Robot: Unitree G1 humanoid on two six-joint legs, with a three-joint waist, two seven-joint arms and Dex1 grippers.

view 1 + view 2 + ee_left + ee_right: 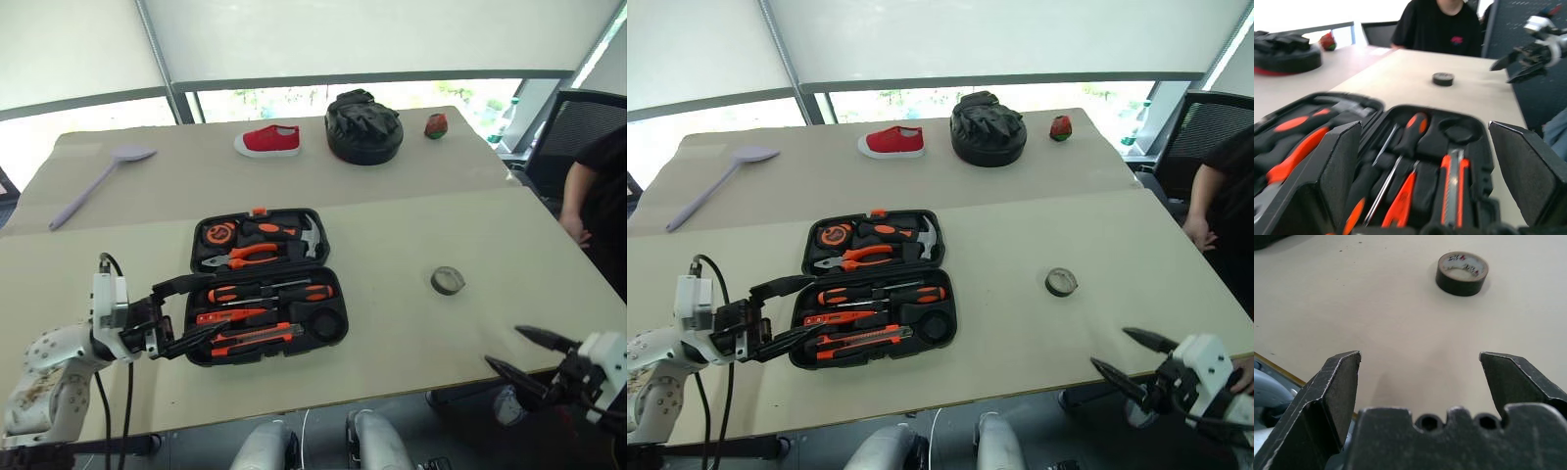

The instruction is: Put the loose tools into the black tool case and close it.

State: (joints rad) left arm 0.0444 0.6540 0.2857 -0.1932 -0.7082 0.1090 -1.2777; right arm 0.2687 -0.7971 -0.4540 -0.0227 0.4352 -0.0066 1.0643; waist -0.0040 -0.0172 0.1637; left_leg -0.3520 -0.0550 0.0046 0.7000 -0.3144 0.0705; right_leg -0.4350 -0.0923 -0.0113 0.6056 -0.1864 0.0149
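Note:
The black tool case lies open at the table's middle. Its near half holds black-and-orange screwdrivers, a slim red-orange screwdriver and an orange-black utility knife. My left gripper hangs open over the case's near left corner, holding nothing. In the left wrist view its fingers frame those tools. The grey tape roll lies loose on the table, right of the case. My right gripper is open and empty at the table's near right edge, pointing toward the tape roll.
At the far side lie a lilac spoon, a red shoe, a round black bundle of gloves and a small red object. A person in black sits by a chair on the right.

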